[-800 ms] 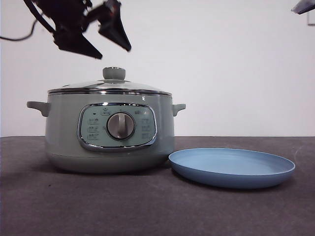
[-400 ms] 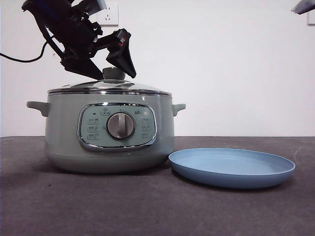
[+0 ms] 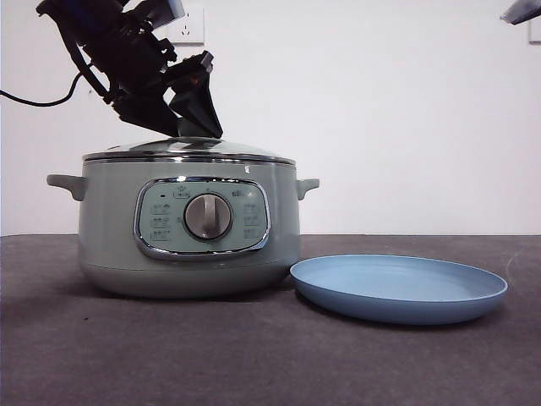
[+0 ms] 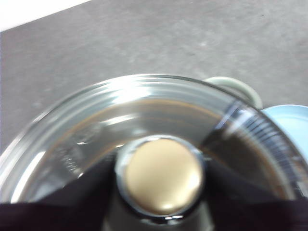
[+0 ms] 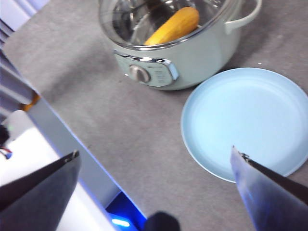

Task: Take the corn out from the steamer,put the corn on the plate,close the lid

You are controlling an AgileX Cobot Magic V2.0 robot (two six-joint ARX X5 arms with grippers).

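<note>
Two black jaws of the left gripper (image 3: 190, 127) set apart on either flank of the lid's knob (image 4: 162, 176), lid (image 3: 188, 150) seated on steamer (image 3: 188, 228), right gripper (image 5: 156, 192) spread wide, well clear.

Steamer (image 3: 188, 224), plate (image 3: 398, 288) on grey table (image 3: 254, 355)

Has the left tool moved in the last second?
Yes. The left tool has dropped from above the steamer to straddle the lid knob.

You had a plain white wall (image 3: 406, 110) behind, a wall socket (image 3: 188, 25) high up, and a dark grey table (image 3: 254, 355).
</note>
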